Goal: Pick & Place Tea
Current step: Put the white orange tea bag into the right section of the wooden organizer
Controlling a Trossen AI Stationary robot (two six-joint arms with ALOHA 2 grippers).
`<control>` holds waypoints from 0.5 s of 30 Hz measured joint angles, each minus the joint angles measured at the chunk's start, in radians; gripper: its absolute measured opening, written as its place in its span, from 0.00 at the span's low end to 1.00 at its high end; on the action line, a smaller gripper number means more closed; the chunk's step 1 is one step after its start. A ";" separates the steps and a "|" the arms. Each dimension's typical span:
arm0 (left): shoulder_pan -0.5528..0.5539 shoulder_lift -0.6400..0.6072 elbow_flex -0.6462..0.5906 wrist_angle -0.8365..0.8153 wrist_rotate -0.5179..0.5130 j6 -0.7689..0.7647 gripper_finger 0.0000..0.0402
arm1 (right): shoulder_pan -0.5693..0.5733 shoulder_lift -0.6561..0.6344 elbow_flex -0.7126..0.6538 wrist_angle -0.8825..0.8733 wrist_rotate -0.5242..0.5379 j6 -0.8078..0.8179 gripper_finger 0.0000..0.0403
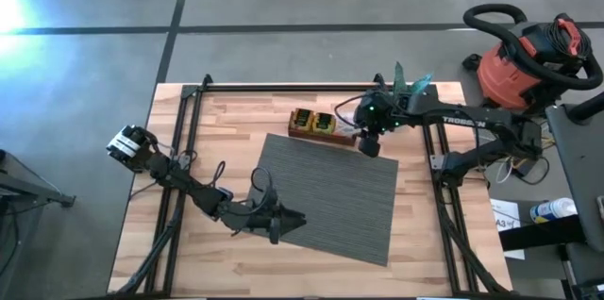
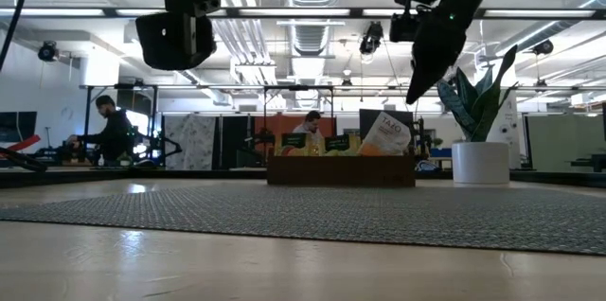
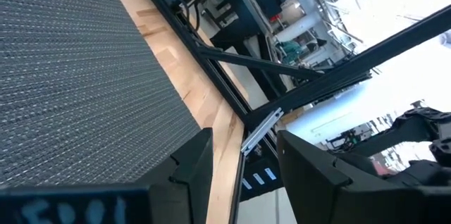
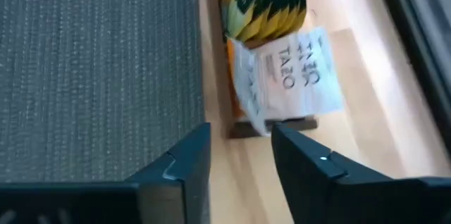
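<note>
The right gripper hangs above the end of the wooden tray, at the far edge of the grey mat. Its two dark fingers stand apart with nothing between them. Just ahead of the fingertips a white tea sachet leans tilted at the tray's end, loose from the gripper. Beyond it, farther from the fingers, yellow sachets stand packed in the tray. In the low view the white sachet sticks up askew above the tray, below and a little to the side of the gripper.

The left gripper waits over the near left part of the mat, well away from the tray, its fingers parted and empty.
</note>
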State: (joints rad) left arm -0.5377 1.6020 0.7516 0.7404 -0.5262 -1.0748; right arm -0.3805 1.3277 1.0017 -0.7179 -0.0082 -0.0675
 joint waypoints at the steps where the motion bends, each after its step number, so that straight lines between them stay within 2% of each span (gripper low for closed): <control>1: 0.000 0.000 0.001 -0.001 0.000 0.000 0.38 | 0.000 0.007 0.007 0.005 0.008 -0.012 0.37; 6: 0.000 0.000 0.005 0.000 -0.010 0.000 0.38 | -0.001 0.016 0.025 0.037 0.010 -0.081 0.39; 15: 0.000 0.000 0.004 -0.011 -0.029 0.000 0.38 | -0.017 0.019 -0.012 0.063 0.011 -0.144 0.34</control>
State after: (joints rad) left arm -0.5377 1.6020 0.7558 0.7293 -0.5556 -1.0748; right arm -0.3978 1.3466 0.9900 -0.6546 0.0029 -0.2118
